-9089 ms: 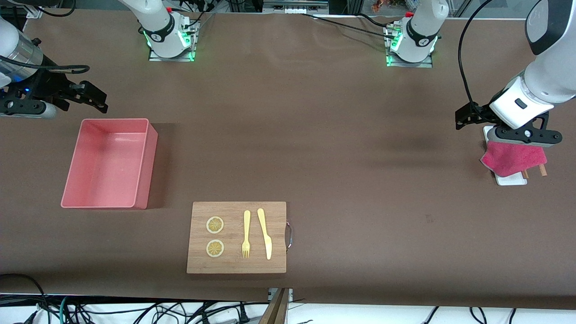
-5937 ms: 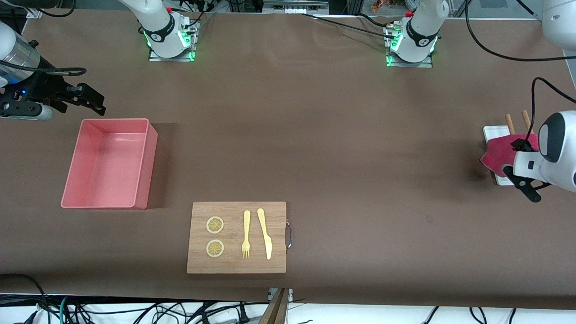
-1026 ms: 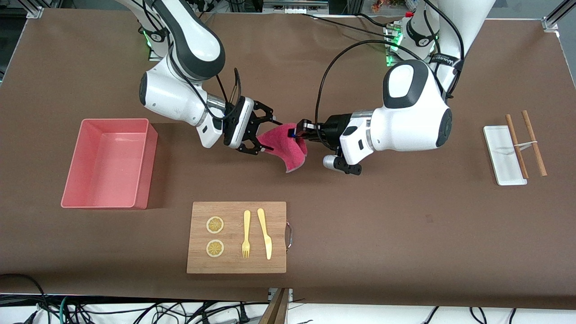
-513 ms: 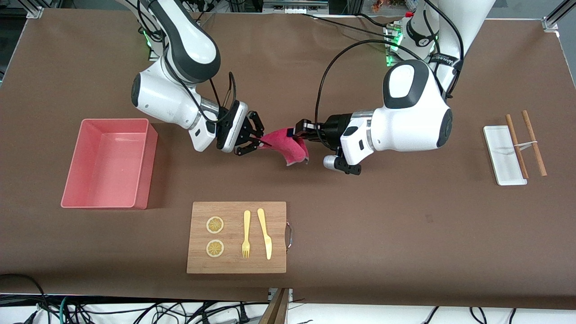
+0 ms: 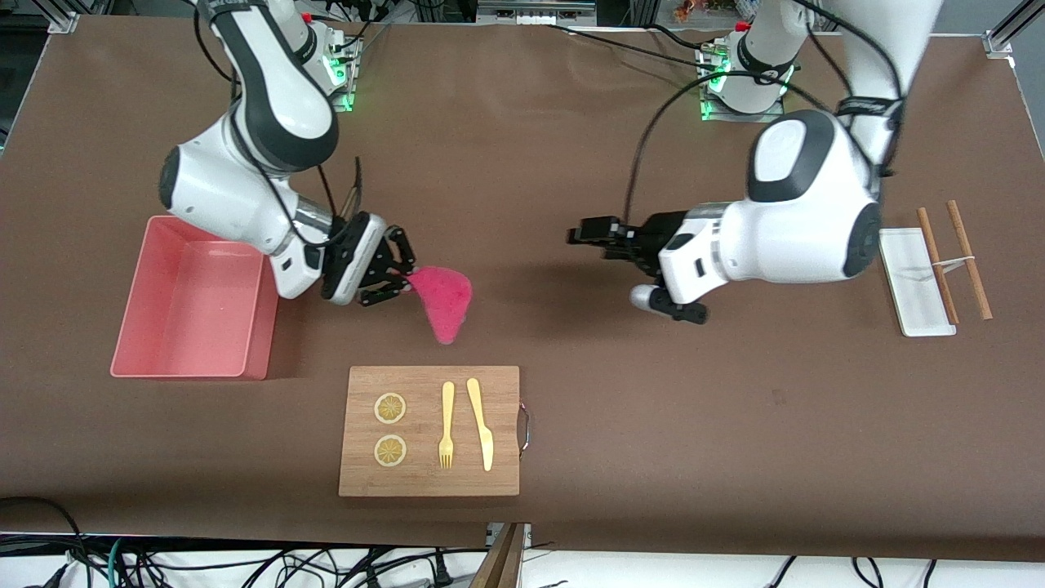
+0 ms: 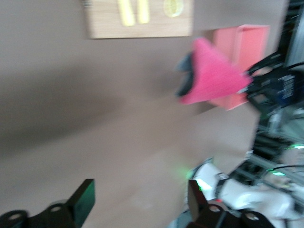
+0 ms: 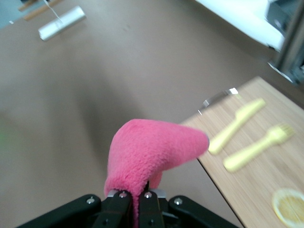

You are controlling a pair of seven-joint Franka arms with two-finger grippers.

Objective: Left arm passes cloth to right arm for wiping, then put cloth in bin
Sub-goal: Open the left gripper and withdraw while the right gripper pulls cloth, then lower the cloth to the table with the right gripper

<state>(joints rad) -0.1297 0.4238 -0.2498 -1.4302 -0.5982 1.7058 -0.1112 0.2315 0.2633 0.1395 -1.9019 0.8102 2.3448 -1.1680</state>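
The magenta cloth [image 5: 442, 300] hangs from my right gripper [image 5: 404, 278], which is shut on one corner of it, over the bare table between the bin [image 5: 188, 314] and the wooden board. In the right wrist view the cloth [image 7: 152, 152] bulges out from the shut right gripper [image 7: 137, 197]. My left gripper [image 5: 581, 235] hovers open and empty over the middle of the table, apart from the cloth. The left wrist view shows its two fingers [image 6: 83, 199] spread wide, with the cloth [image 6: 213, 76] and the bin [image 6: 242, 47] farther off. The salmon-pink bin is empty.
A wooden board [image 5: 502, 408] lies nearer the front camera, carrying two lemon slices [image 5: 390, 408], a yellow fork [image 5: 446, 425] and a yellow knife [image 5: 480, 425]. A narrow white tray [image 5: 910, 278] with two chopsticks [image 5: 969, 260] sits toward the left arm's end.
My left gripper opened, let go of the cloth and drew back toward its own end. The right gripper, shut on the cloth, carried it toward the bin and the board.
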